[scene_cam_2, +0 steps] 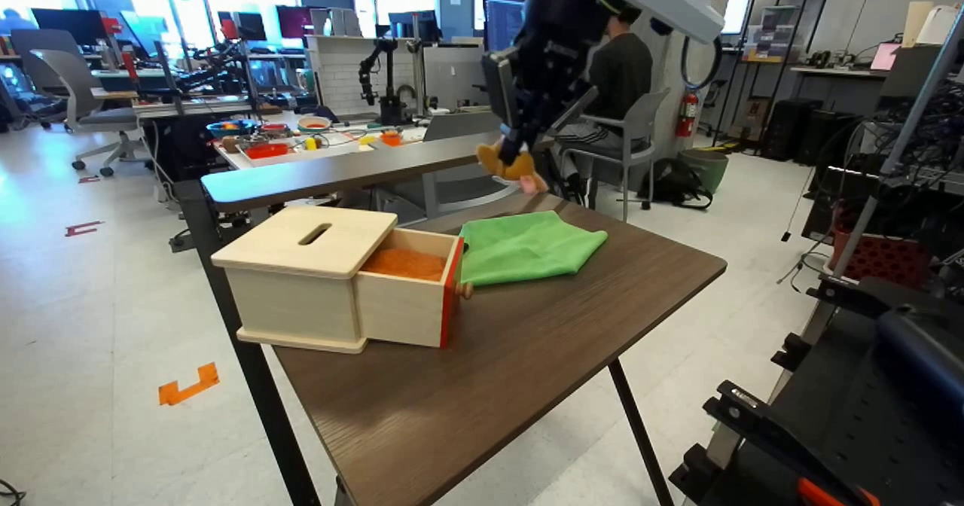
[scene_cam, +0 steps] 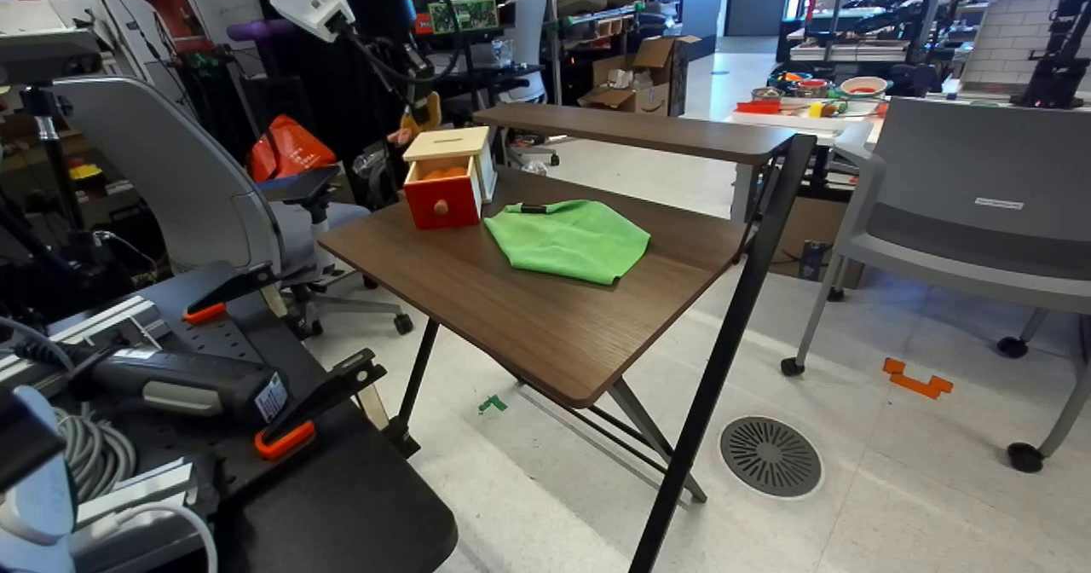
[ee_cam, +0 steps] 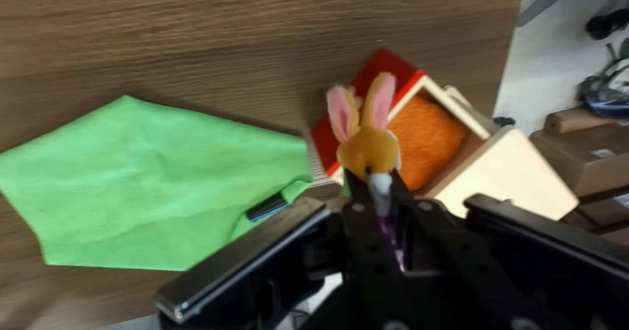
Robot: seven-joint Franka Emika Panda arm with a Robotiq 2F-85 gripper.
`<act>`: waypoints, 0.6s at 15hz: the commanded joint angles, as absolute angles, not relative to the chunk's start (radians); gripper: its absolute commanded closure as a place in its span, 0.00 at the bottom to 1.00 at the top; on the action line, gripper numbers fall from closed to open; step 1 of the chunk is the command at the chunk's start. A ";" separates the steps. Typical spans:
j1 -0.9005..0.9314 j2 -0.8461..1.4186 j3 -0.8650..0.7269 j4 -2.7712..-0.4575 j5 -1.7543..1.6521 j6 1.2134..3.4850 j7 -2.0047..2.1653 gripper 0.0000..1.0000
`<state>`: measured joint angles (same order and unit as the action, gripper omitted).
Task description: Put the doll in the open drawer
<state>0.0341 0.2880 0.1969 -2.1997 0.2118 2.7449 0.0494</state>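
Observation:
The doll is a small orange-brown toy rabbit with pink ears and a white muzzle. My gripper is shut on it, with its head and ears sticking out past the fingertips. In both exterior views the doll hangs in the air above table height, apart from the drawer. The open drawer has a red front with a round wooden knob and is pulled out of a pale wooden box. Orange fuzzy material lies inside it. In the wrist view the doll overlaps the drawer's red front.
The box's pale lid has a slot. A green cloth with a black tag lies beside the drawer on the brown table. A raised shelf runs along one table edge. A grey chair stands nearby.

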 commanded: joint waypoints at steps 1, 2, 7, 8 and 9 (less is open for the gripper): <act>0.053 0.348 0.266 -2.145 0.288 2.781 -0.056 0.97; 0.054 0.373 0.280 -2.126 0.295 2.784 -0.072 0.97; 0.044 0.504 0.296 -2.044 0.303 2.829 -0.093 0.97; 0.045 0.530 0.288 -2.030 0.292 2.845 -0.082 0.97; 0.046 0.552 0.282 -2.015 0.284 2.858 -0.073 0.97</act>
